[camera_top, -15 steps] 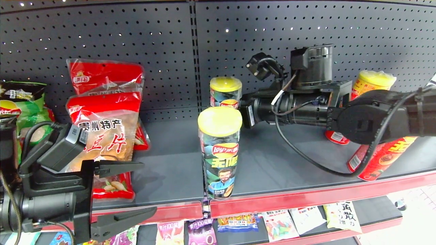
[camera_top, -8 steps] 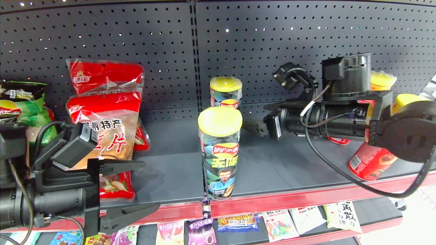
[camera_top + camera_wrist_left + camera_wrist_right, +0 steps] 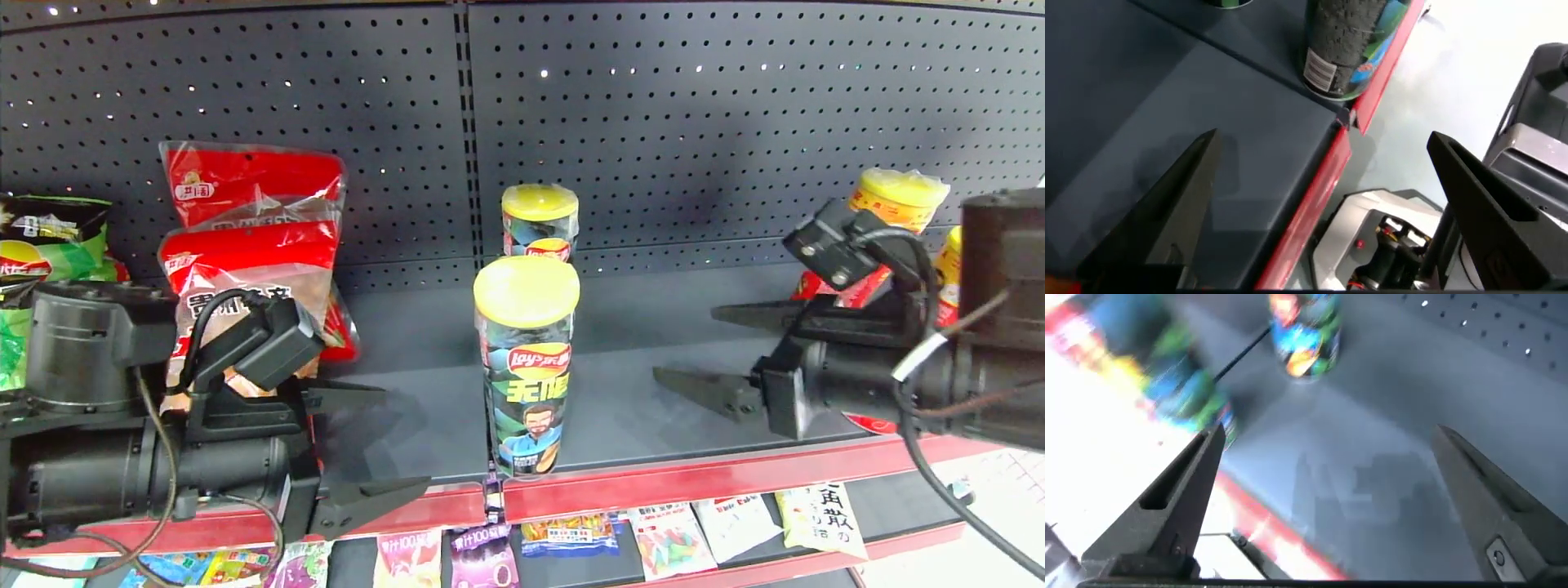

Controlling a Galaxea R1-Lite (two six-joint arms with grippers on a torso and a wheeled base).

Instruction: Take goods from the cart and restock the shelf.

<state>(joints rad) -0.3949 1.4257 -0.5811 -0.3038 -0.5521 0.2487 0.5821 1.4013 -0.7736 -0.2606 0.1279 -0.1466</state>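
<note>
The right claw (image 3: 686, 341) is held wide open and empty. Its fingers are spread over the bare grey deck (image 3: 645, 408) of the shelf, just inside the red lip (image 3: 694, 474). Ahead of its tips, toward the robot's left, a yellow-lidded can (image 3: 526, 367) is stood upright at the lip, well apart from the fingers. A second can (image 3: 540, 220) of the same kind is set straight behind the first, near the back panel. In the right wrist view the rear can (image 3: 1306, 335) is framed between the spread fingers, while the front one is blurred. Behind this claw's wrist, red cans (image 3: 898, 200) are partly hidden by the arm, and the one that shows best is tilted.

The left claw (image 3: 404, 439) is likewise spread wide, with nothing gripped. One finger is held over the deck and the other out in front of the lip. In its wrist view the front can's base (image 3: 1347, 49) is seen ahead at the lip (image 3: 1315, 220), with pale floor (image 3: 1437, 98) beyond. Behind this claw, red bags (image 3: 253, 245) are stood on the deck, and a green bag (image 3: 49, 245) is placed farther to the robot's left.

The whole is backed by a dark pegboard (image 3: 653, 122), through whose holes points of light are seen. Below the lip, small packets (image 3: 669, 539) are laid on a lower shelf.
</note>
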